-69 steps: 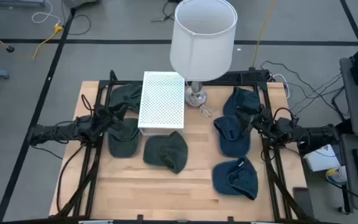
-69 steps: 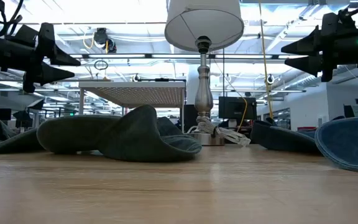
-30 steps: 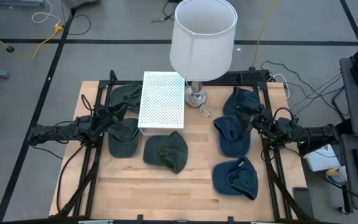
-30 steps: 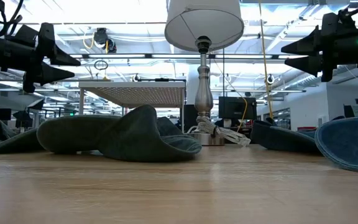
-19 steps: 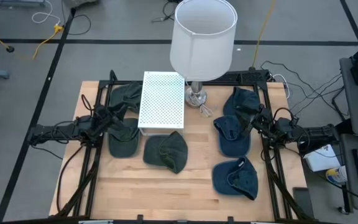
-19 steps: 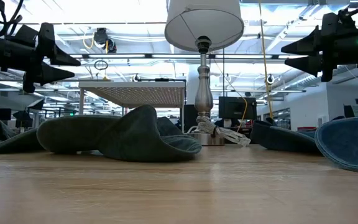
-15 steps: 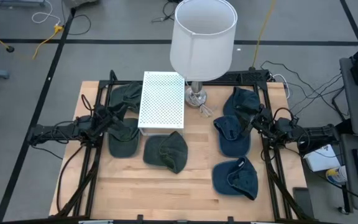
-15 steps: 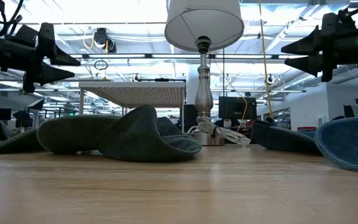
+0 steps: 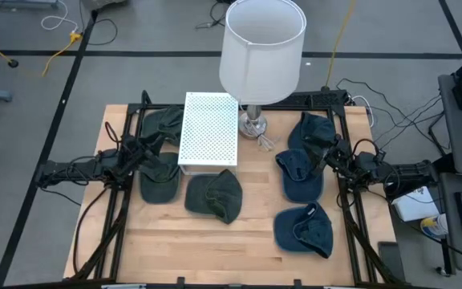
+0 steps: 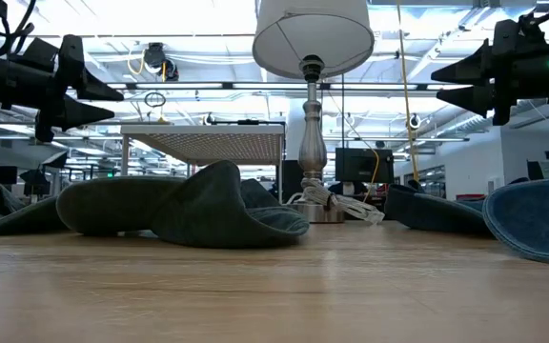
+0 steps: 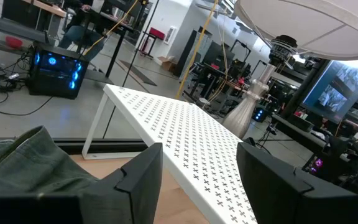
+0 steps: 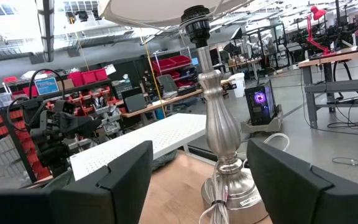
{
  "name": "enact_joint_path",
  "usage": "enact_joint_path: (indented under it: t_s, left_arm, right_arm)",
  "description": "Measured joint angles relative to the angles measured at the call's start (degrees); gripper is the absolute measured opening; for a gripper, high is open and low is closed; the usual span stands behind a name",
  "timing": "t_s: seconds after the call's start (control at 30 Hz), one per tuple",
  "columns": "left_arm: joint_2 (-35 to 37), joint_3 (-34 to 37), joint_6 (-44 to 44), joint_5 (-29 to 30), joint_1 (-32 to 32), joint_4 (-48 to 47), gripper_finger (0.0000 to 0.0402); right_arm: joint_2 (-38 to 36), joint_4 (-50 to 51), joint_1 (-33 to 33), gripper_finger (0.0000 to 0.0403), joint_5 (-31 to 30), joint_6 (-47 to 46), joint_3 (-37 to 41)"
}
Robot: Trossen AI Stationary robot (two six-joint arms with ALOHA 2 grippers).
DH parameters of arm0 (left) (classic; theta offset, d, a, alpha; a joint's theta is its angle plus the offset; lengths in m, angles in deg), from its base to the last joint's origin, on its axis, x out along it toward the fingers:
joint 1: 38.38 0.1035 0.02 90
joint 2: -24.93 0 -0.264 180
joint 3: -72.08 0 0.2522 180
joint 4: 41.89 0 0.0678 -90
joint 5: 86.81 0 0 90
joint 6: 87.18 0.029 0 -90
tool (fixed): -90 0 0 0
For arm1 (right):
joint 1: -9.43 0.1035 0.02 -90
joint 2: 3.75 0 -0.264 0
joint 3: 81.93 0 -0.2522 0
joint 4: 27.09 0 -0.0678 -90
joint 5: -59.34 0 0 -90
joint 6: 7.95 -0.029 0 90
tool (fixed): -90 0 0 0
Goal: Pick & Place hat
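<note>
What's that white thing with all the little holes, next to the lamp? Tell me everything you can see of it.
The white shelf is a flat rectangular panel, seemingly painted metal, perforated all over with small cross-shaped holes. It stands level, raised on thin white legs, so there is a gap beneath it. It sits toward the back of the table, left of the lamp base. Green hats lie beside it, one seemingly tucked partly under its left edge. Nothing rests on top, and neither gripper touches it.
</note>
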Motion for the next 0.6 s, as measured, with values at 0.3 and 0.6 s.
enact_joint_path:
  t_s: [0.3,0.6]
  left_arm:
    - [0.0,0.0,0.0,0.0,0.0,0.0,0.0209]
    - [0.0,0.0,0.0,0.0,0.0,0.0,0.0209]
  right_arm:
    - [0.0,0.0,0.0,0.0254,0.0,0.0,0.0]
    - [0.0,-1.3,0.0,0.0254,0.0,-5.0,-0.1]
